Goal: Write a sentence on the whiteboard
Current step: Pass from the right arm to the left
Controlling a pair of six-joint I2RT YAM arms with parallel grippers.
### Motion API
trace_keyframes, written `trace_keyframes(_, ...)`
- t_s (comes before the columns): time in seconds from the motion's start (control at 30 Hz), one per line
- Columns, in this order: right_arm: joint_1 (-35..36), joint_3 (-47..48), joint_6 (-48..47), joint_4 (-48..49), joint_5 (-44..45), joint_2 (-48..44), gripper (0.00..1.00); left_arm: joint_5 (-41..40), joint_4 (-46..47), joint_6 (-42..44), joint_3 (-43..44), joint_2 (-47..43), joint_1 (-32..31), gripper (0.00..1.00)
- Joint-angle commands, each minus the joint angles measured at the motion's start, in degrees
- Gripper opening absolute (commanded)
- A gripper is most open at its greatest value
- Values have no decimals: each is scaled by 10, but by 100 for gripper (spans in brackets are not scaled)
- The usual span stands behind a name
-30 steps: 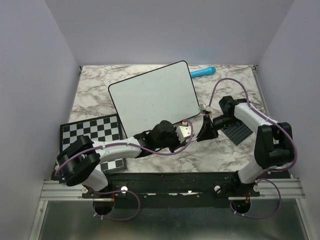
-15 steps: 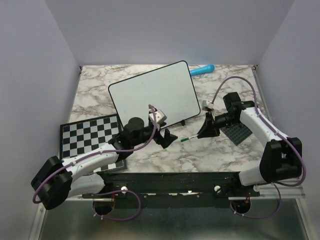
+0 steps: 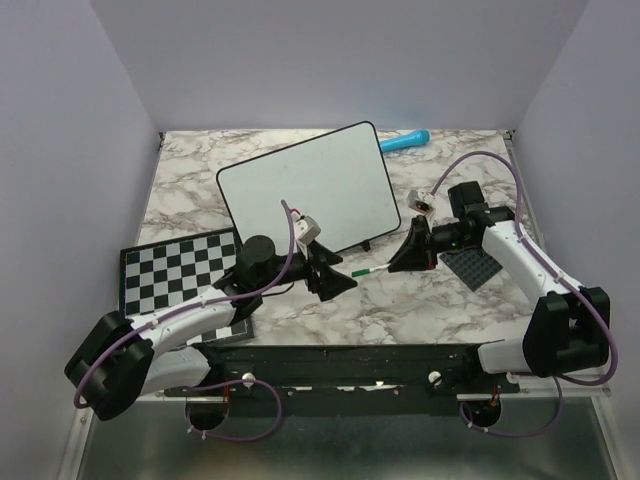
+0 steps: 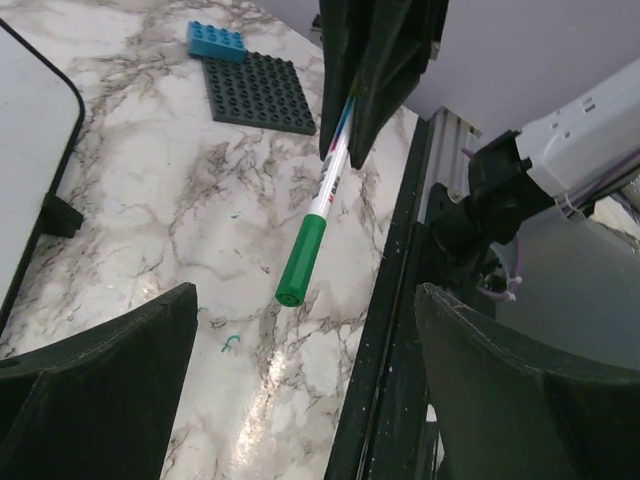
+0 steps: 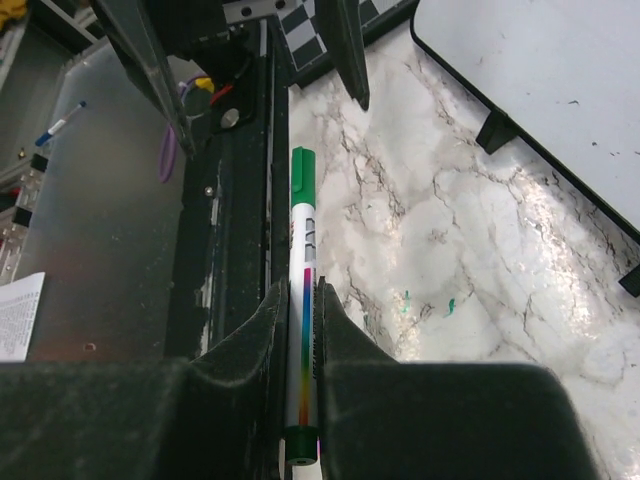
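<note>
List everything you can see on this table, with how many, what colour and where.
whiteboard: one, white with a black rim, centre toward the far side, no writing visible
marker: one, white barrel with a green cap, held above the table in front of the whiteboard
checkerboard: one, black and white, near left
baseplate: one, dark grey and studded, right side
brick: one, blue, at the baseplate's edge
cylindrical object: one, blue, far edge, right of the whiteboard
table: one, white and grey marble
left gripper: one, black, open, facing the marker's cap
right gripper: one, black, shut on the marker
</note>
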Motion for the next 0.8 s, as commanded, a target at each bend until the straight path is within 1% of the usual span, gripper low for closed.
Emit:
trace_keyframes(0.0, 10, -3, 25, 19, -45, -8, 1, 98, 37, 13, 15, 42, -2, 92)
trace_keyframes(0.1, 16, -5, 28, 20, -44, -8, 1, 105, 28, 23, 30, 67, -2, 89)
trace_keyframes(0.13, 19, -4, 28, 19, -46, -8, 1, 108, 38, 23, 33, 72, -3, 86)
trace_keyframes(0.3, 25, -3, 26, 17, -48, -1, 1, 120, 59, 12, 51, 102, -5, 81)
trace_keyframes(0.33, 26, -3, 24, 16, -48, 0, 1, 124, 61, 11, 54, 105, -6, 78)
trace_keyframes(0.4, 27, -3, 23, 15, -48, 3, 1, 131, 66, 6, 60, 113, -6, 75)
trace_keyframes(0.43, 27, -2, 22, 14, -48, 5, 1, 140, 69, 4, 62, 116, -6, 70)
trace_keyframes(0.5, 27, -3, 21, 13, -49, 6, 1, 154, 69, 3, 69, 124, -6, 64)
trace_keyframes(0.53, 29, -2, 20, 12, -50, 6, 1, 160, 66, 2, 70, 127, -7, 58)
trace_keyframes(0.57, 30, -2, 19, 11, -52, 6, 1, 170, 64, 2, 73, 129, -7, 54)
trace_keyframes(0.7, 31, -2, 13, 5, -52, 6, 1, 171, 32, 19, 80, 127, -7, 43)
trace_keyframes(0.77, 31, -2, 8, 1, -53, 6, 1, 169, -1, 39, 83, 124, -7, 38)
